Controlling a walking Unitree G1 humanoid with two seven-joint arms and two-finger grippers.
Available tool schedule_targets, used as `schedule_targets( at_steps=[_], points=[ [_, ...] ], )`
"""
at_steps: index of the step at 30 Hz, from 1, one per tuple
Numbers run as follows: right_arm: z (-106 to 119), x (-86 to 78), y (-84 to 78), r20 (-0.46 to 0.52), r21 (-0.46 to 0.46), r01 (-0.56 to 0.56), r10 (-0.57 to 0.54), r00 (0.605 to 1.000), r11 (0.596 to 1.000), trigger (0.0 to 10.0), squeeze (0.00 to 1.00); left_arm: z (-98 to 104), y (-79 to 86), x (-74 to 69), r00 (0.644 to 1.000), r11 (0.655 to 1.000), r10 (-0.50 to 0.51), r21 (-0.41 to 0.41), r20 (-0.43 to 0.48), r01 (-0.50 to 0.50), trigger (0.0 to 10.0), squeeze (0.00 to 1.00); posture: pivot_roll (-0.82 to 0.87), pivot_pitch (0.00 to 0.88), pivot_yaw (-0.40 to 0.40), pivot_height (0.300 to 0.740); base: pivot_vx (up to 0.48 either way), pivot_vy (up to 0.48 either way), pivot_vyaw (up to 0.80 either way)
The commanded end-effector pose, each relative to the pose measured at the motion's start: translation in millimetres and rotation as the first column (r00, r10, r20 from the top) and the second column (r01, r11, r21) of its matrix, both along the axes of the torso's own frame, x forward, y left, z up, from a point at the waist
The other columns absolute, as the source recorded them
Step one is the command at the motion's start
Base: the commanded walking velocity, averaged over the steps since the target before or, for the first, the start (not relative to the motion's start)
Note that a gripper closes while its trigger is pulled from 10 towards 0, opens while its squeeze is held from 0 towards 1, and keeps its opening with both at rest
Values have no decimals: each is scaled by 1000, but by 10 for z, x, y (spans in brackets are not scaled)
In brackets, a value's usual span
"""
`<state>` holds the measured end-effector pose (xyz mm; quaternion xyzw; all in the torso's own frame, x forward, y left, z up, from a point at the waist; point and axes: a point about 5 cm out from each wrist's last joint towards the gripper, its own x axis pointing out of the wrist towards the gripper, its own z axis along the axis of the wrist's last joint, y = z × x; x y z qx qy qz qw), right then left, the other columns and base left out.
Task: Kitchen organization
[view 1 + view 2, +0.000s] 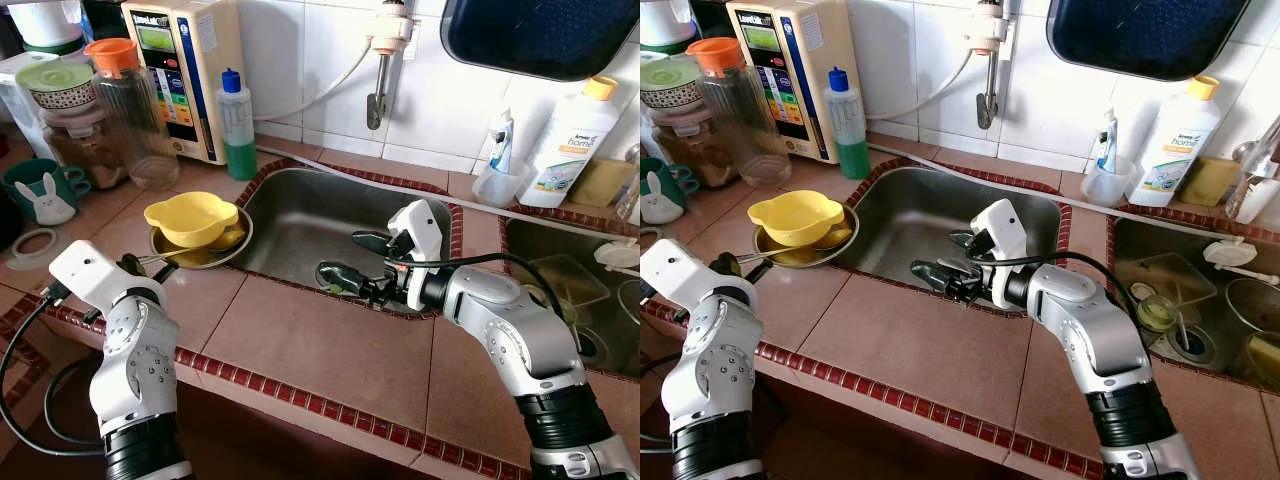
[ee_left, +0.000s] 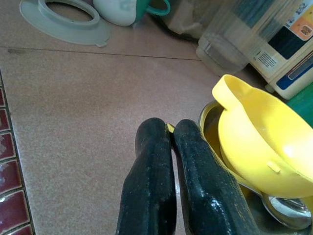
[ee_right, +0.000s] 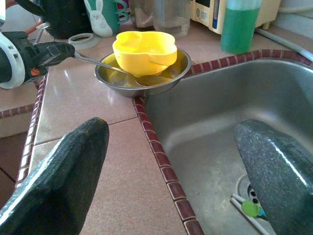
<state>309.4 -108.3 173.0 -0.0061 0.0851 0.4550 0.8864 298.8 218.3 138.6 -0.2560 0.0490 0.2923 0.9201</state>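
Left eye: a yellow bowl [image 1: 191,217] sits in a steel bowl [image 1: 235,240] on the tan tiled counter [image 1: 310,345], at the sink's [image 1: 300,215] corner.

Left wrist: the left gripper [image 2: 171,139] is pinched shut on a spoon [image 2: 281,208] handle.

Right wrist: the right gripper [image 3: 171,156] gapes wide over the sink edge.
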Motion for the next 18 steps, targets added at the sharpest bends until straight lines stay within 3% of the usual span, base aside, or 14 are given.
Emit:
schedule_targets(
  at_steps=[1, 9, 18],
  points=[
    [61, 28, -22, 23, 4, 5, -5, 1000, 1000, 10000, 0, 2, 9, 0, 1000, 1000, 14, 27, -18, -13, 0, 0, 53, 2, -1, 740, 0, 0, 0],
    [65, 37, -27, 26, 4, 8, -8, 1000, 1000, 10000, 0, 28, 53, -16, 999, 998, 40, 55, -11, -39, 0, 0, 54, 1, -2, 740, 0, 0, 0],
    [74, 45, -32, 31, 8, 9, -9, 999, 1000, 10000, 0, 173, 217, -64, 994, 971, 111, 209, 14, -112, 0, 0, 57, 0, -6, 740, 0, 0, 0]
  ],
)
